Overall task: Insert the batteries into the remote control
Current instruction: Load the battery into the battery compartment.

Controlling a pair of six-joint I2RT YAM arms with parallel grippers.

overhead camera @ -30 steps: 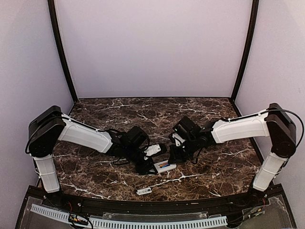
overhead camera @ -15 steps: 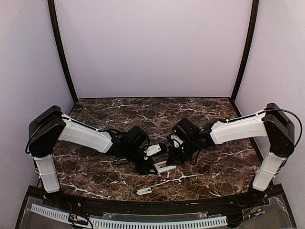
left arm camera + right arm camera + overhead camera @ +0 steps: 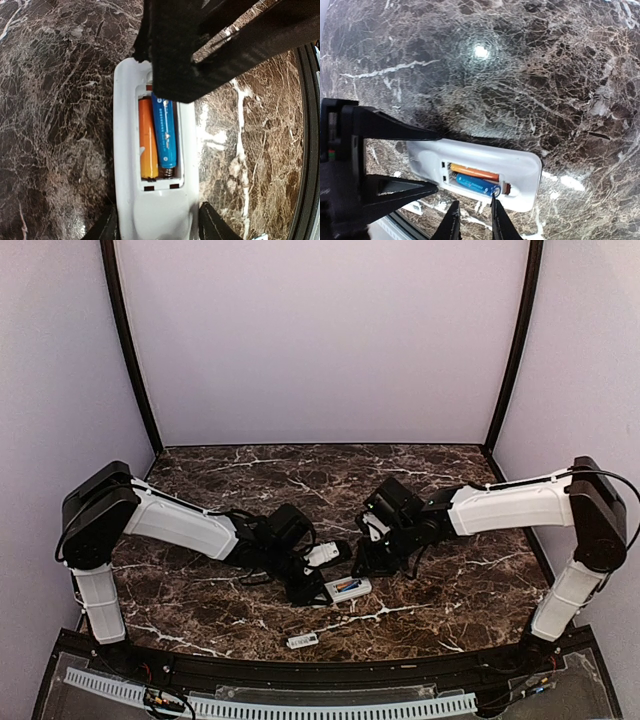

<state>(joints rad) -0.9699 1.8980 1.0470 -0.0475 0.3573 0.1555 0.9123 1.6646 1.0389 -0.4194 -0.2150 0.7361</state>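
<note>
Right gripper lifted slightly, nearly pressed together; left gripper pinching remote control; blue battery not yet seated.

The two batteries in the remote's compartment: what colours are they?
One battery is orange, the other blue, lying side by side in the remote; clearest in the left wrist view.

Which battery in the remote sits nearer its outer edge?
The orange battery; it lies by the remote bay's outer wall, the blue battery beside it.

Dark veined marble tabletop, plain lilac walls, black corner posts.
</note>
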